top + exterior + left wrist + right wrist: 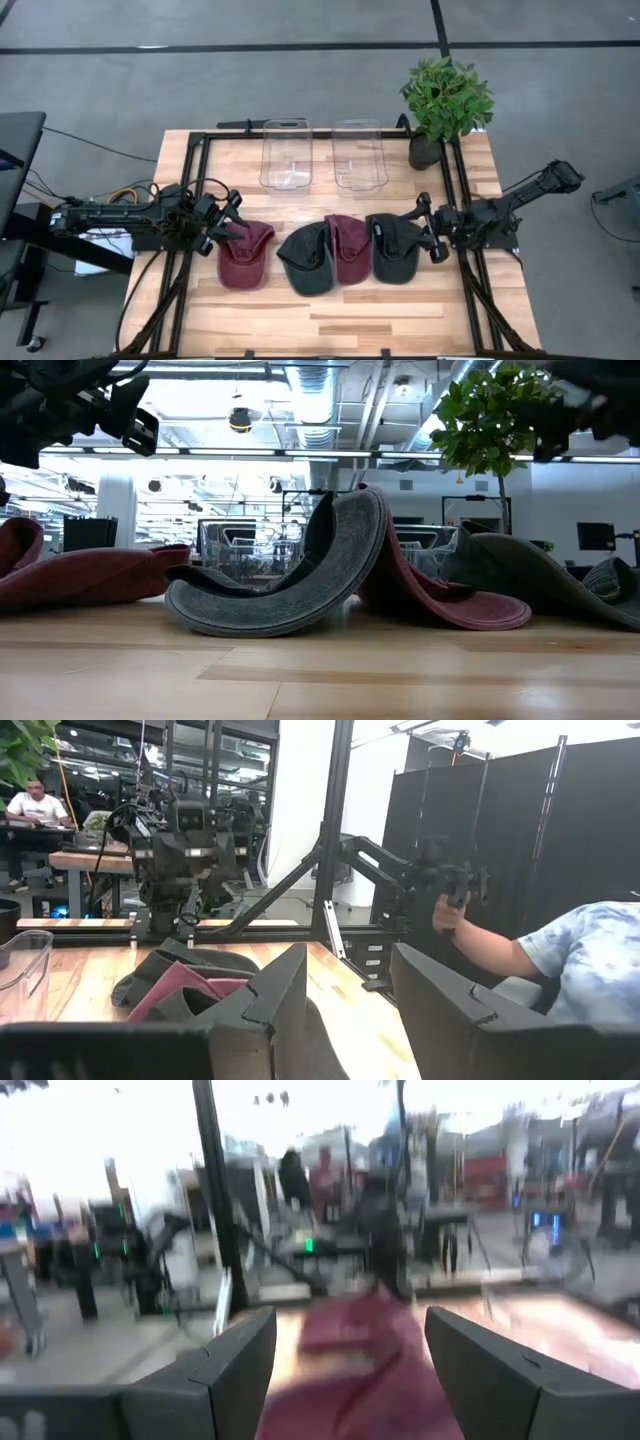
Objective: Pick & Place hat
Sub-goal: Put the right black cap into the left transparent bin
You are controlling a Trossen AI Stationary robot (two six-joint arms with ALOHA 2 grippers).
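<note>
Four hats sit in a row across the middle of the table (330, 320), nearer the front edge than the back: a maroon hat (246, 256) toward the left edge, then a dark grey hat (305, 260), a second maroon hat (348, 246) overlapping it, and a dark hat (396, 250) toward the right edge. Your left gripper (231, 222) is at the left edge, right over the back-left part of the maroon hat w/ fingers apart, nothing clamped; it's well above the fabric, not touching it. In the left wrist view the fingers (280, 990) show a clear gap btwn them. Your right gripper (427, 228) is at the right side, jaws wide, just beside the dark hat's right rim, nothing held; the right wrist view shows maroon fabric btwn its fingers (240, 1350) farther off. Two clear bins (286, 155) (358, 155) stand side by side at the back edge, and a potted plant (445, 105) is at the back-right corner. From the left wrist cam a person's arm (520, 955) shows beyond the table.
</note>
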